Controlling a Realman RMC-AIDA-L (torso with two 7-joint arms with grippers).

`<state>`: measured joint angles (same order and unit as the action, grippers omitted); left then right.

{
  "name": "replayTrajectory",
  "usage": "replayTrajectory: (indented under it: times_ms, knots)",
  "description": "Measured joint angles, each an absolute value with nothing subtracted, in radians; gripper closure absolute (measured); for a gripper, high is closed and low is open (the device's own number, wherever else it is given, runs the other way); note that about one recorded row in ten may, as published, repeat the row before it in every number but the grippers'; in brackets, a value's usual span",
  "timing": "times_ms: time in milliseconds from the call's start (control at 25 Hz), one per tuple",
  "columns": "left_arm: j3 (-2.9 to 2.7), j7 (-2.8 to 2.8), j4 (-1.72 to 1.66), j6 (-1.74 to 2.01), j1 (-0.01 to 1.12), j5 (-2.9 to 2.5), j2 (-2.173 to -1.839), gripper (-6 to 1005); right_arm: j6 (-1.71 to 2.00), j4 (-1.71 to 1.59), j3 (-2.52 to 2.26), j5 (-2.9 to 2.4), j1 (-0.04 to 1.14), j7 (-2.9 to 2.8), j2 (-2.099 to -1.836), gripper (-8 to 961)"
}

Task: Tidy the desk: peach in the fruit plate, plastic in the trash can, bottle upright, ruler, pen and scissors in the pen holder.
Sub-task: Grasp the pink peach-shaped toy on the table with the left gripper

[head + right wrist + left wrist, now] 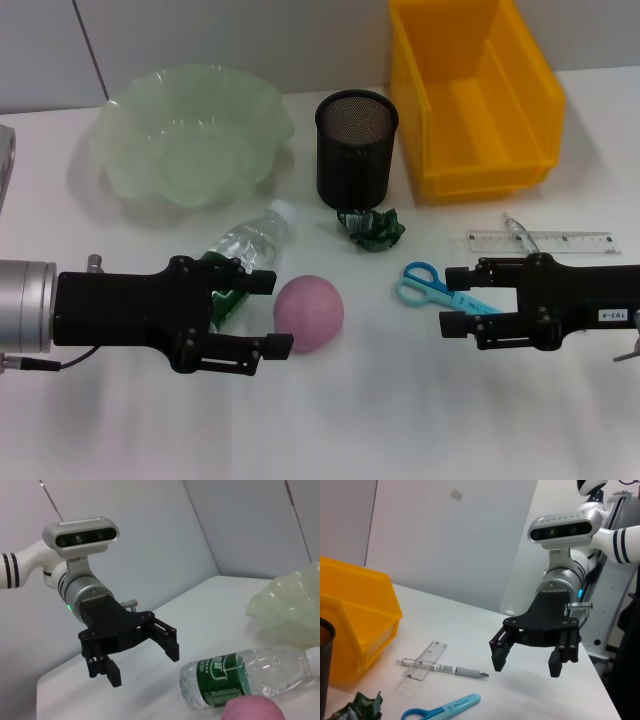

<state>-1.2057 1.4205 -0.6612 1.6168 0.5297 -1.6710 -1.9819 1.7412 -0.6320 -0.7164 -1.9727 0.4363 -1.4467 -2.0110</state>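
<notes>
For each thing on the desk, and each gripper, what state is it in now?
bottle: lying on its side
peach: on the desk
plastic: crumpled, on the desk
scissors: closed, lying flat
ruler: flat, pen across it
pen holder: upright, empty
fruit plate: empty
left gripper: open
right gripper: open

Your left gripper point(268, 312) has its jaws wide apart, with the peach point(309, 313) just in front of them and the lying bottle point(245, 250) close behind, so there is little room on that side. Your right gripper point(452, 300) is open too, and the scissors point(437, 288) lie right under its tips, with the ruler point(541, 242) and pen point(520, 233) just beyond. The table point(360, 420) nearest you is bare, and the peach lies between the two grippers.
</notes>
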Motion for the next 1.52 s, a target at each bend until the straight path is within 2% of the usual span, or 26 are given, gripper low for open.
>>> replayTrajectory:
  times_ms: [720, 760, 920, 960, 1080, 1520]
  knots:
    - [-1.206, 1.414, -0.694, 1.593, 0.543, -1.7, -1.985, 185, 1.736, -0.631, -0.716, -1.973, 0.433, -1.452, -2.009, 212]
    - [-1.206, 1.414, -0.759, 1.569, 0.562, -1.771, -2.004, 184, 1.736, -0.631, -0.716, -1.975, 0.433, -1.456, -2.008, 212]
    - [-1.206, 1.415, -0.806, 1.552, 0.581, -1.836, -2.021, 184, 1.735, -0.63, -0.714, -1.994, 0.434, -1.471, -2.007, 212]
    - [-1.207, 1.417, -0.851, 1.532, 0.614, -1.918, -2.045, 184, 1.735, -0.63, -0.711, -2.006, 0.435, -1.478, -2.006, 212]
    - [-1.214, 1.422, -0.877, 1.519, 0.643, -1.987, -2.059, 184, 1.734, -0.63, -0.708, -2.022, 0.436, -1.49, -2.006, 212]
    - [-1.495, 1.426, -0.898, 1.274, 0.72, -2.075, -2.073, 184, 1.733, -0.63, -0.705, -2.023, 0.437, -1.491, -2.004, 213]
